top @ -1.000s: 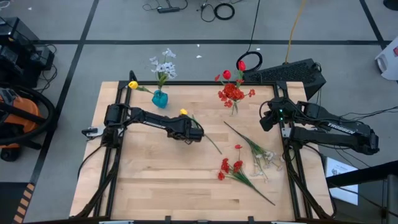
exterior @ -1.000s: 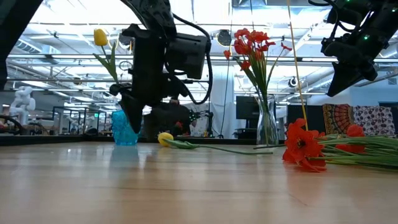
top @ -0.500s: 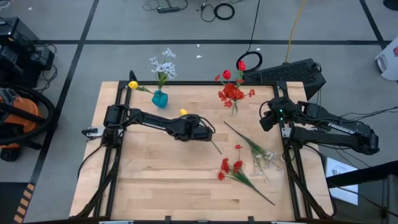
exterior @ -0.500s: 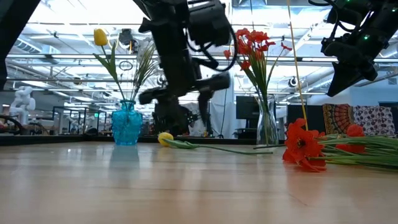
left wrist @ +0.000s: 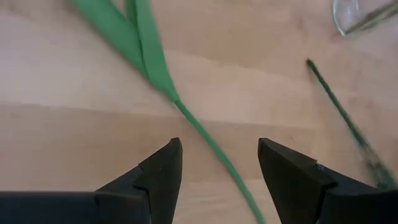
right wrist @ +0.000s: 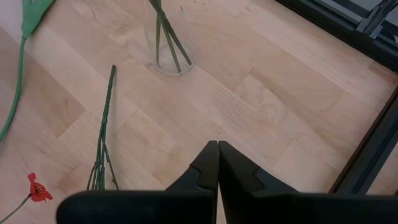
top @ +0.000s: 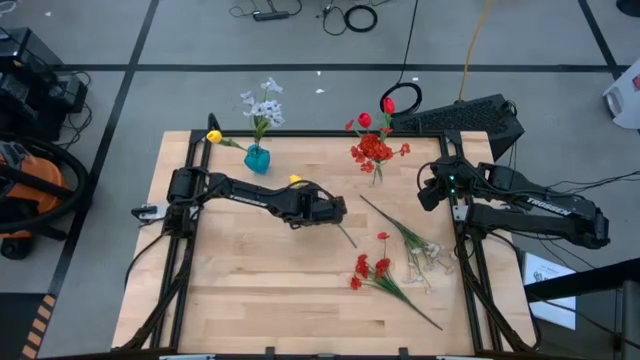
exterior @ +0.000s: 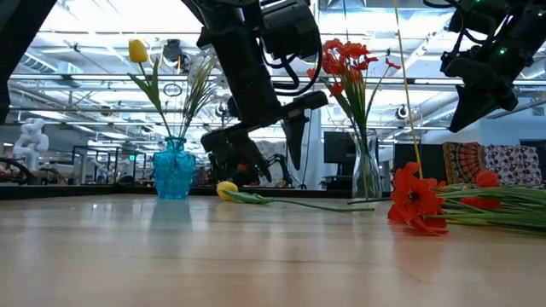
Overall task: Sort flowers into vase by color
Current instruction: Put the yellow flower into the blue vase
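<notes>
Left claw (left wrist: pixel 217 167) spread, empty, low over the surface (top: pixel 250 290), straddling the stem of the yellow tulip (exterior: pixel 227 190). Stem (left wrist: pixel 208 140) runs right between the two fingers, leaf just ahead, blossom back behind the claw toward the blue vase (top: pixel 257 159).

Right claw (right wrist: pixel 217 163) pinched shut on nothing, parked at the far right edge, well clear.

Risks as judged:
- Thin stem, flat on wood. Closing too high means pinching air; closing too low means fingertips scraping the surface and skidding the stem out sideways.
- Grip near mid-stem: heavy blossom end likely to droop or swing on lift, hard to thread into the vase neck.
- Blue vase already carrying a yellow tulip and pale blossoms; could tip if the swinging stem knocks it.
- Glass vase (top: pixel 376 172) with red flowers (top: pixel 372 148) off to the far side; wrong target for yellow.
- Remaining red flowers (top: pixel 368 268) and loose stems beyond the claw untouched.
</notes>
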### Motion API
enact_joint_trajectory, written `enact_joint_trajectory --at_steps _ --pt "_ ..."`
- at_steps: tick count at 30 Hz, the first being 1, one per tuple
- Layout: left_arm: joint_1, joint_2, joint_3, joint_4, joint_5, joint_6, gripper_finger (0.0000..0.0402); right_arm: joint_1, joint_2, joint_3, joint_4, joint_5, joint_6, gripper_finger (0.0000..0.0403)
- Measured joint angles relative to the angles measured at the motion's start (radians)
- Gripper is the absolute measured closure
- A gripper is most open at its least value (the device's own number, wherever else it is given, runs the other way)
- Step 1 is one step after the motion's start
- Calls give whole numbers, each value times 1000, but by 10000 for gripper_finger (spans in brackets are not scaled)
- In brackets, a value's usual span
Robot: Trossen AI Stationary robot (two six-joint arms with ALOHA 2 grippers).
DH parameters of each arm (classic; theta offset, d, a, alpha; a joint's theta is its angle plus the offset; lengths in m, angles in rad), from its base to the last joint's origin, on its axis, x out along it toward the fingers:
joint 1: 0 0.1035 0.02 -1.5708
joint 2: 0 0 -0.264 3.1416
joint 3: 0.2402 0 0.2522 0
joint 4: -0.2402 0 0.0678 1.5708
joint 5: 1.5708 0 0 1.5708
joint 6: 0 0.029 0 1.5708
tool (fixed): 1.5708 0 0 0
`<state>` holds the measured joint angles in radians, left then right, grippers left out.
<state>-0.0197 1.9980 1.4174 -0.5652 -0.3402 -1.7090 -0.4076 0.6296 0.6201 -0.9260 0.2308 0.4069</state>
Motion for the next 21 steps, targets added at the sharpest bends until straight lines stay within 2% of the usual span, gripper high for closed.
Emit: enact_joint_trajectory --at_steps 5,21 --pt "36 0 0 2 54 -111 187 0 0 0 0 0 0 403" --pt "124 46 -2 -60 157 -136 187 0 0 0 -1 1 -3 403"
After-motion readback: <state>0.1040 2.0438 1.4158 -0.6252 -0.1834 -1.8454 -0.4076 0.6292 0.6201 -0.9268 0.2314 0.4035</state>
